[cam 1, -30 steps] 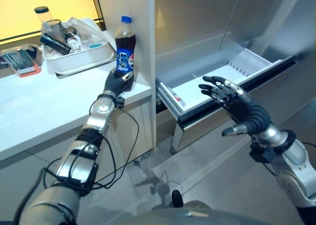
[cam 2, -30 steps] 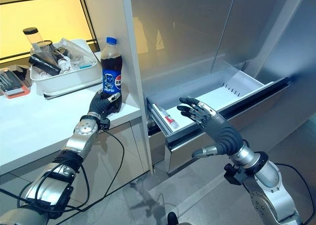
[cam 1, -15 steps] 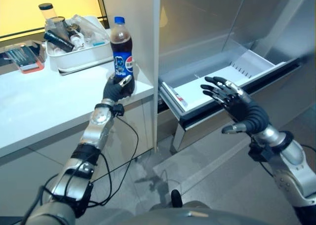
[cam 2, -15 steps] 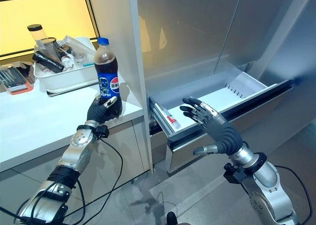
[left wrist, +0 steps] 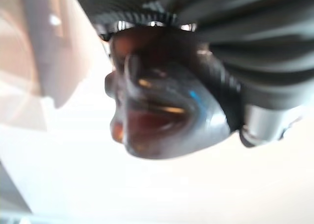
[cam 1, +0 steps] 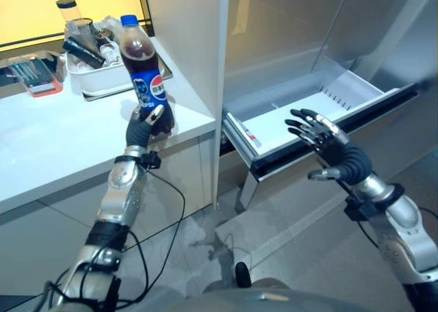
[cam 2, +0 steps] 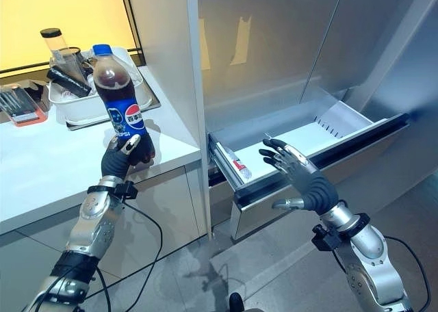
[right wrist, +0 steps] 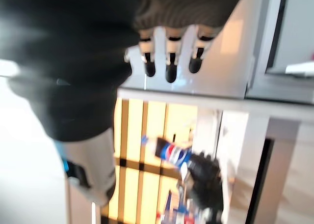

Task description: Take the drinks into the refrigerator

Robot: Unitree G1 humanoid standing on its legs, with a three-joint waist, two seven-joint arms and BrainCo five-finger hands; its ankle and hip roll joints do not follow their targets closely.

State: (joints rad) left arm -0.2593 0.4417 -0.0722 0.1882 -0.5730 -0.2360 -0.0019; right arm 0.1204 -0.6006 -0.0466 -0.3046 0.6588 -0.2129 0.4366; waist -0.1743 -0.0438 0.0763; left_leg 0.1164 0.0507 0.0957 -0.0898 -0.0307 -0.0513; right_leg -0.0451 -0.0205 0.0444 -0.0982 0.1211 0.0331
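A cola bottle (cam 1: 140, 66) with a blue cap and blue label is tilted above the white counter (cam 1: 55, 141). My left hand (cam 1: 147, 124) is shut round its lower part. The bottle's dark base (left wrist: 167, 116) shows close up in the left wrist view. My right hand (cam 1: 328, 144) hovers open, fingers spread, over the front of the pulled-out refrigerator drawer (cam 1: 274, 124). The right wrist view looks past its straight fingers (right wrist: 169, 67) to the bottle (right wrist: 171, 154) in the left hand.
A small tube (cam 1: 250, 135) lies at the drawer's left side. A white tub (cam 1: 96, 83) of bottles and packets stands at the back of the counter, with a red-edged case (cam 1: 31, 72) beside it. A white upright panel (cam 1: 191, 45) separates counter and refrigerator.
My left hand has taken the bottle away from the upright panel, up and to the left, and tilted it. The right hand has stayed over the drawer front.
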